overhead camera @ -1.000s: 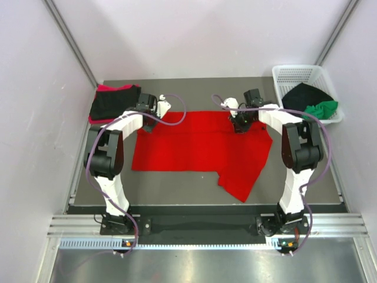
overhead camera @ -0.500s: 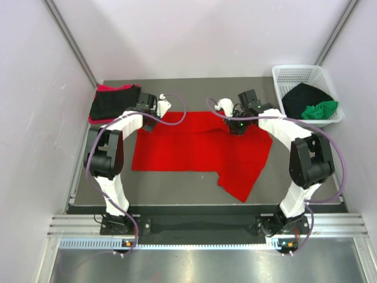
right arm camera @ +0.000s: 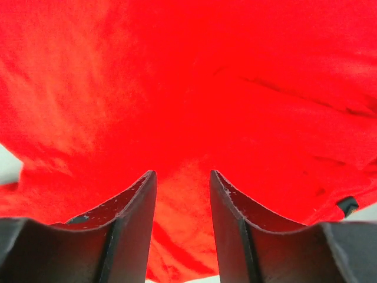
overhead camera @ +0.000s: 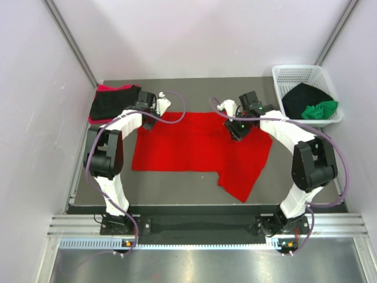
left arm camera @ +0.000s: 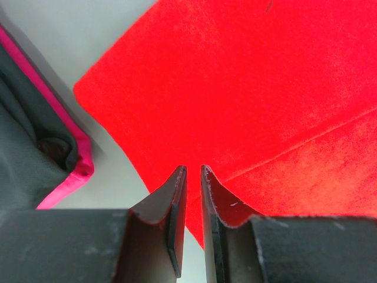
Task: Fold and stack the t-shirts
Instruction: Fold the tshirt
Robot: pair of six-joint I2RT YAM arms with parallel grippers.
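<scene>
Red t-shirt [overhead camera: 200, 147] lies spread on the middle of the worktop [overhead camera: 177, 188], with bare room along its near edge. Your left gripper [left arm camera: 189, 172] is closed to a thin slit at the shirt's far left edge, just beside the folded black and pink pile [overhead camera: 112, 101]. Your right gripper [right arm camera: 182, 174] stands open over the far right part. The basket [overhead camera: 294, 72] holds a black t-shirt [overhead camera: 303, 94] and a green t-shirt [overhead camera: 323, 109].

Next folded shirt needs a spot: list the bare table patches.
Bare dark table: the near strip between the bright red t-shirt and the arm bases; the far strip between the black-on-pink folded stack and the white lattice basket. Crowded: shirt's far edge, under left tool and right tool.
</scene>
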